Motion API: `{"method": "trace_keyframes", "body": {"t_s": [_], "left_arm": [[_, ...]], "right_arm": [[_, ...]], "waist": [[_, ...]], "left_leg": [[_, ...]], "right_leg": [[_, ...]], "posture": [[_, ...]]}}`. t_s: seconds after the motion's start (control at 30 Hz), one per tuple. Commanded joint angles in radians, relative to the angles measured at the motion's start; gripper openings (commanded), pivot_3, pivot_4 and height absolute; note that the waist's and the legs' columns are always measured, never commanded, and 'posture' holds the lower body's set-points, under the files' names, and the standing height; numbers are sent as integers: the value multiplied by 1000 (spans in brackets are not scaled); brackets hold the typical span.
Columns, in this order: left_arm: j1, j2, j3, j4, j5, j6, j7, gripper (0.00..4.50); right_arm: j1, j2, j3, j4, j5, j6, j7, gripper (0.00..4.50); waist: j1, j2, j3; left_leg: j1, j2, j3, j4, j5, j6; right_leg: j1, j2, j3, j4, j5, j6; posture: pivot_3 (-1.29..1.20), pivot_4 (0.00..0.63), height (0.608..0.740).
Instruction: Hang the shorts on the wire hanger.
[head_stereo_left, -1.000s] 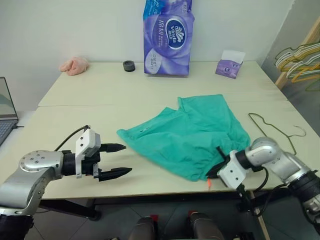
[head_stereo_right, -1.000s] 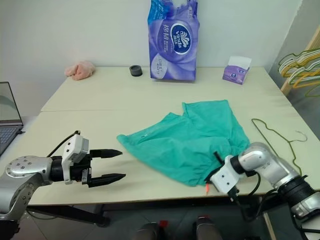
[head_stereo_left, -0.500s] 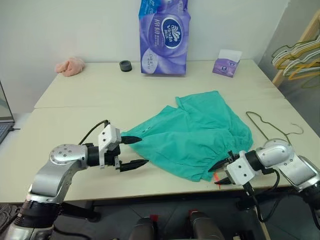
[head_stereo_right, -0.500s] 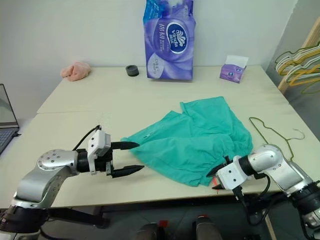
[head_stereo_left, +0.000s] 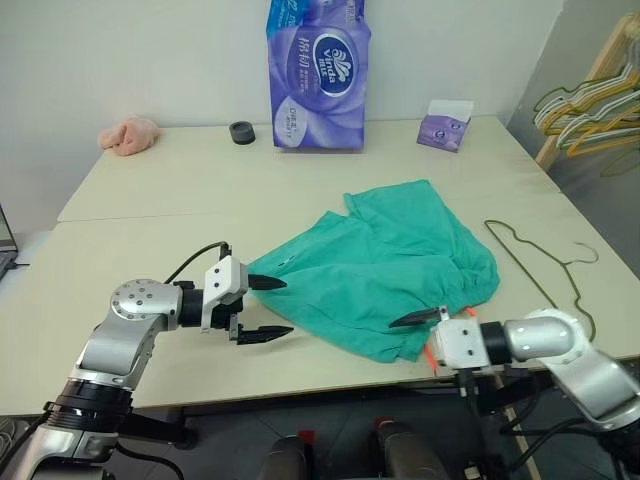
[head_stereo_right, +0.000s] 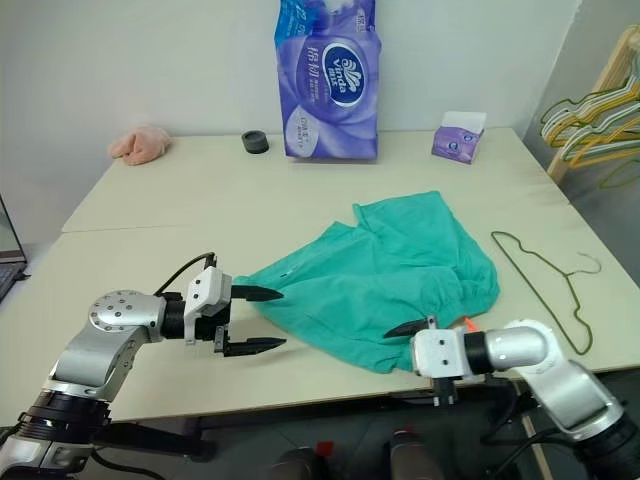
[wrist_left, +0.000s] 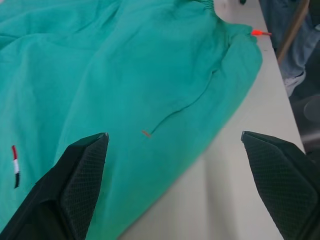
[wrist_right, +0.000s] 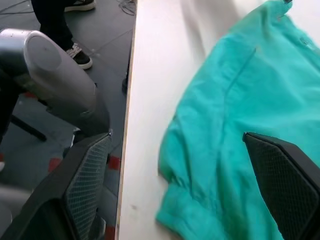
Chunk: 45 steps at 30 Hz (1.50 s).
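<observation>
The teal-green shorts (head_stereo_left: 385, 265) lie crumpled on the table, near its front edge. An orange drawstring end (head_stereo_left: 432, 350) pokes out at their near right corner. My left gripper (head_stereo_left: 270, 308) is open at the shorts' left corner, one finger above the hem and one below, and it holds nothing. In the left wrist view the shorts (wrist_left: 125, 75) spread out ahead of the left gripper (wrist_left: 173, 136). My right gripper (head_stereo_right: 408, 343) stands open at the near right corner by the waistband, empty. The wire hanger (head_stereo_left: 540, 265) lies flat on the table to the right of the shorts.
A purple tissue-roll pack (head_stereo_left: 315, 75), a black roll (head_stereo_left: 240, 131), a small purple tissue box (head_stereo_left: 445, 125) and a pink cloth (head_stereo_left: 128, 133) sit along the far edge. Yellow and light-green hangers (head_stereo_left: 585, 105) hang at the far right. A laptop edge (head_stereo_right: 5, 250) shows at the left.
My right gripper has opened, let go of the shorts' near right corner and drawn back a little. My left gripper has moved right to the shorts' left corner, still open.
</observation>
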Motion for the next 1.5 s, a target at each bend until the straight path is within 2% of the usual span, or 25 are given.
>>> {"method": "trace_keyframes", "body": {"t_s": [0.03,0.13,0.23,0.43,0.6,0.9,1.07,1.4,1.5], "left_arm": [[-21,5,6,-16,-2,-10,-6,4500],[-23,5,7,-17,1,-10,-5,4500],[-21,5,9,-21,2,-10,-2,4500],[-8,12,8,-31,12,-16,2,4500],[-26,5,-10,-3,66,-85,8,4500],[-99,-49,-32,116,147,-241,58,4500],[-129,-32,-46,239,224,-351,77,4500],[-260,-10,-56,506,387,-552,229,4500],[-277,-14,-64,542,401,-588,235,3894]], "right_arm": [[-43,42,18,45,-79,22,-62,4466],[-64,61,32,86,-116,33,-74,4466],[-71,68,32,97,-119,53,-67,3882],[-69,63,-11,38,-30,129,-24,1799],[-106,78,-85,-51,117,290,-12,25],[-133,31,-160,-123,240,417,2,25],[-131,-1,-191,-134,270,423,13,25],[-102,-66,-236,-142,307,412,38,25],[-95,-68,-235,-148,310,410,37,0]], "waist": [[-1,0,0],[0,0,0],[-1,0,0],[-1,0,0],[-2,0,0],[-4,0,0],[-10,0,0],[-14,0,0],[-19,0,0]], "left_leg": [[0,0,0,0,0,0],[0,0,0,0,0,0],[0,0,0,0,0,0],[0,0,0,0,0,0],[0,0,-1,0,0,0],[0,0,-1,0,0,0],[0,0,-1,0,0,0],[-1,0,-1,0,0,0],[-1,0,-1,0,0,0]], "right_leg": [[0,0,0,0,0,0],[0,0,0,0,0,0],[0,0,0,0,0,0],[0,0,0,0,0,0],[0,0,0,0,0,0],[0,0,0,0,0,0],[0,0,-1,0,0,0],[0,0,-1,0,0,0],[0,0,-1,0,0,1]], "posture": [[-191,117,740],[-187,116,740],[-184,116,740],[-181,116,740],[-189,118,740],[-207,118,740],[-214,119,740],[-225,121,740],[-225,121,740]]}}
